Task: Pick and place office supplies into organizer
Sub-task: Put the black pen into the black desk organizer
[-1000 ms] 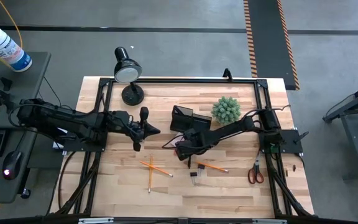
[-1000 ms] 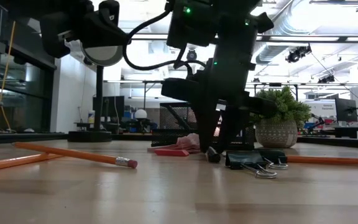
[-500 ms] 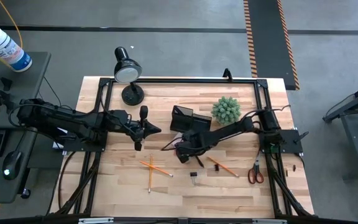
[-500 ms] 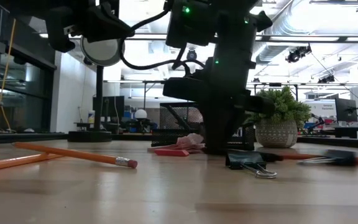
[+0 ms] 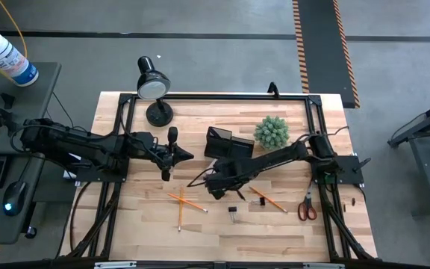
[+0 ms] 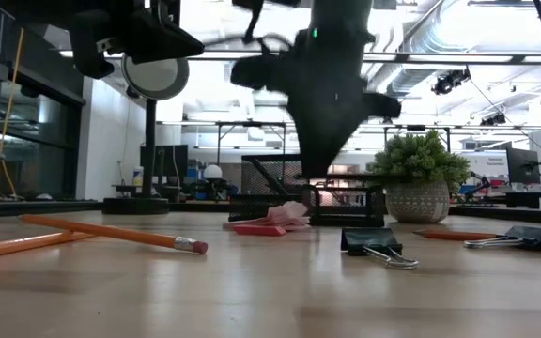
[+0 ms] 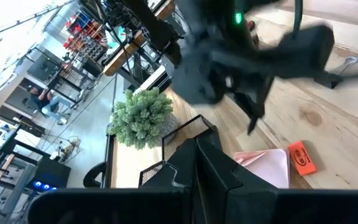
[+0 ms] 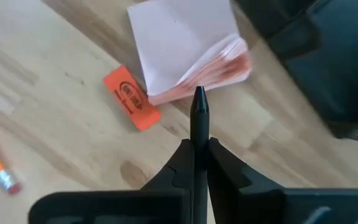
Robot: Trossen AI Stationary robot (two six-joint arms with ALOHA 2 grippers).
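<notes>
Right end effector (image 8: 197,146) pinched on a black pen (image 8: 199,121) — lifted off the tabletop (image 5: 290,224), ready for the organizer (image 5: 226,143); left end effector (image 5: 172,155) shut, waiting.

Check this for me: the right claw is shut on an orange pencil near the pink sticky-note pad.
Not quite. The right wrist view shows the right claw shut on a black pen, not an orange pencil; it is near the pink sticky-note pad.

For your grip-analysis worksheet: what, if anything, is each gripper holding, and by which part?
The right gripper is shut on a black pen, gripping its shaft, tip end protruding forward. The left gripper holds nothing visible.
</notes>
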